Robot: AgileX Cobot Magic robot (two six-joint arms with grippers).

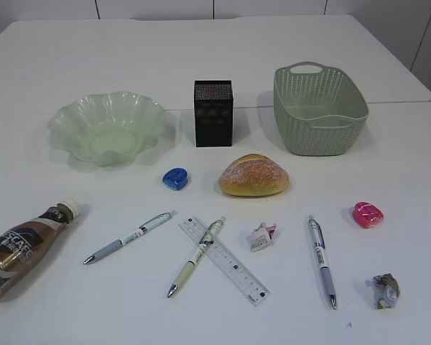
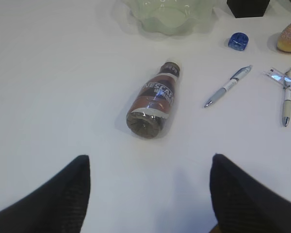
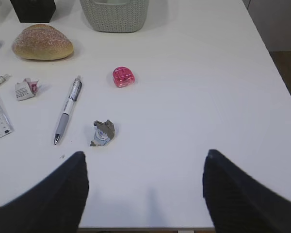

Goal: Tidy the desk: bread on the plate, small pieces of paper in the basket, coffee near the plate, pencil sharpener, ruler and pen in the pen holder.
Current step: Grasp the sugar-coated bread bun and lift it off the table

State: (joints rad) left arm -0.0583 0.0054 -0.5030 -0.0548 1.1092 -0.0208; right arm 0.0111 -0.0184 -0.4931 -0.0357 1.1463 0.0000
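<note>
A bread roll [image 1: 253, 176] lies mid-table, before the black pen holder [image 1: 213, 113]. The green glass plate [image 1: 108, 128] is back left, the green basket [image 1: 319, 109] back right. The coffee bottle [image 1: 23, 246] lies on its side front left. Three pens [image 1: 130, 237] [image 1: 197, 256] [image 1: 322, 260], a clear ruler [image 1: 224, 260], a blue sharpener [image 1: 175, 178], a pink sharpener [image 1: 368, 214] and two paper scraps [image 1: 261, 237] [image 1: 386, 290] lie in front. My left gripper [image 2: 149, 162] is open, short of the bottle [image 2: 154, 99]. My right gripper [image 3: 144, 160] is open, near the grey scrap [image 3: 103, 132].
The table's right edge [image 3: 281, 73] and front edge show in the right wrist view. A second white table [image 1: 201, 50] stands behind. Neither arm shows in the exterior view.
</note>
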